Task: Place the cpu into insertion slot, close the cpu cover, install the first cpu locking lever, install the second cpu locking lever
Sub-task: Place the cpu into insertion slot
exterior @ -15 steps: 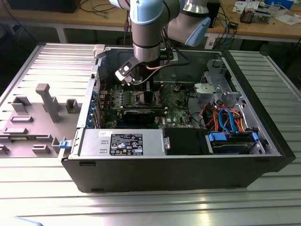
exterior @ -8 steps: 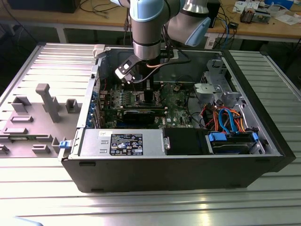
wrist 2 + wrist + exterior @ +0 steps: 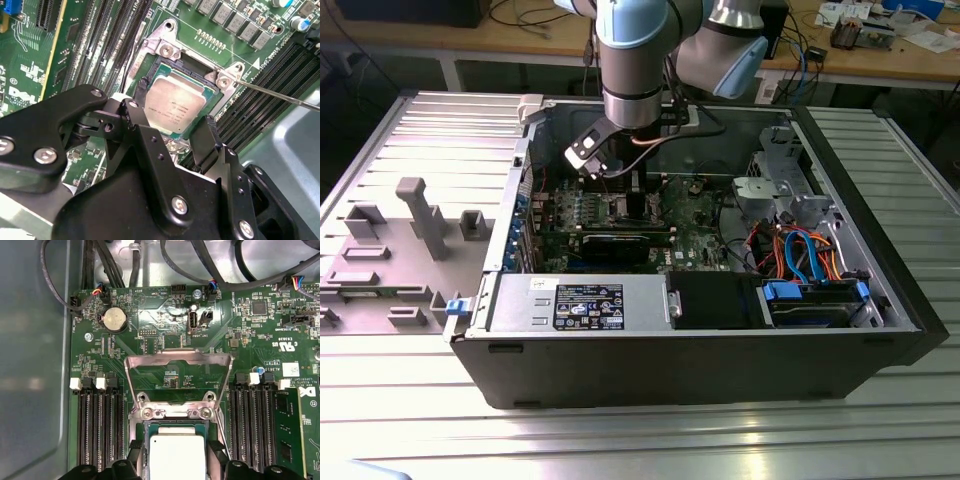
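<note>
The cpu (image 3: 174, 104), a square chip with a silvery face, lies flat inside the insertion slot (image 3: 161, 64) on the green board. My gripper (image 3: 171, 115) hangs just above it, one black finger on each side of the chip with a small gap to its edges, so it stands open. The first wrist view also has the cpu (image 3: 177, 457) between the fingertips (image 3: 136, 446). The cpu cover (image 3: 150, 358), a silvery frame plate, is swung up and back off the socket. A thin wire locking lever (image 3: 280, 95) sticks out free from the socket's corner. In the exterior view, the gripper (image 3: 625, 195) reaches down into the computer case.
Long black memory slots (image 3: 100, 425) flank the socket on both sides. A power supply box (image 3: 585, 303), a drive bay (image 3: 815, 300) and coloured cables (image 3: 800, 250) fill the case's front and exterior view's right. The case walls (image 3: 700, 370) hem the arm in. Grey fixtures (image 3: 420, 215) stand at the exterior view's left.
</note>
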`<state>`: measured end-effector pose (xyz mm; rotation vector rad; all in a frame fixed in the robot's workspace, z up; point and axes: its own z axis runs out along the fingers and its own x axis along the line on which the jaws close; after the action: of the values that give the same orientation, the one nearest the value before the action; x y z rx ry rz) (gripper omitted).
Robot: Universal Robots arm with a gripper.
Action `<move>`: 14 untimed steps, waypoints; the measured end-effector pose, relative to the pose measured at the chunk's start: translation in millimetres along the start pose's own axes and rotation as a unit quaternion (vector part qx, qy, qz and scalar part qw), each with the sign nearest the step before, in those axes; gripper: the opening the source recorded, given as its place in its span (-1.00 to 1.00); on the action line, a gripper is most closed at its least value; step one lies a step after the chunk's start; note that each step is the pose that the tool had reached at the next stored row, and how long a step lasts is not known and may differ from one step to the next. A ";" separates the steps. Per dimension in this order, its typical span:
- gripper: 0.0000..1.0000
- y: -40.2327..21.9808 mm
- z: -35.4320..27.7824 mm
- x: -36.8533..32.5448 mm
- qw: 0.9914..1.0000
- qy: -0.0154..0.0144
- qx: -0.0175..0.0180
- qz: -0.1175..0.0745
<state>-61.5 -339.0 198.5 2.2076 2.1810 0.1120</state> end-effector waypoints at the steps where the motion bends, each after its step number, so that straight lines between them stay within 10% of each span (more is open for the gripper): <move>1: 0.23 -0.1 1.5 -0.1 1.000 0.000 0.000 0.000; 14: 0.38 -0.1 1.7 0.0 1.000 -0.001 0.000 0.000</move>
<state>-61.5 -339.0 196.7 2.2068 2.1803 0.1103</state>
